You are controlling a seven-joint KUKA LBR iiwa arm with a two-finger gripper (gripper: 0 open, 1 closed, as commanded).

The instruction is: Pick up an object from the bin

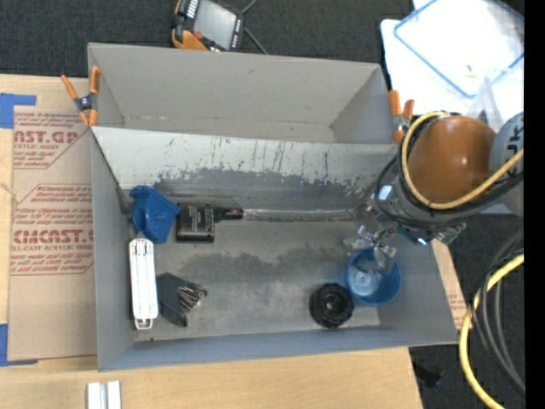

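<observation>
Camera view: arm's in from the right, gripper (pixel 372 247) down low at the right end of the bin (pixel 255 100), right over a small blue round tub (pixel 375 283). It looks like see-thru blue plastic, sitting on the floor nr the front-right corner. Jaws: can't tell if released or clenched, as the metal merges w/ the tub's far rim. Not calling it held.

Black round cap (pixel 330 305) sits just beside the tub, front-left, maybe touching; can't say. Everything else is well apart at the left end: blue crumpled piece (pixel 153 214), black block (pixel 196 223), white bar (pixel 142 282), dark flat piece (pixel 177 299).

To do this step well, IMO: centre over the tub and come straight down, since the right wall is close. Span the tub's body, not just one rim edge, and keep clear of the black cap so it doesn't wedge in. Smooth round plastic prob squirts out if pinched off-centre, so squeeze evenly, then lift vertically.
</observation>
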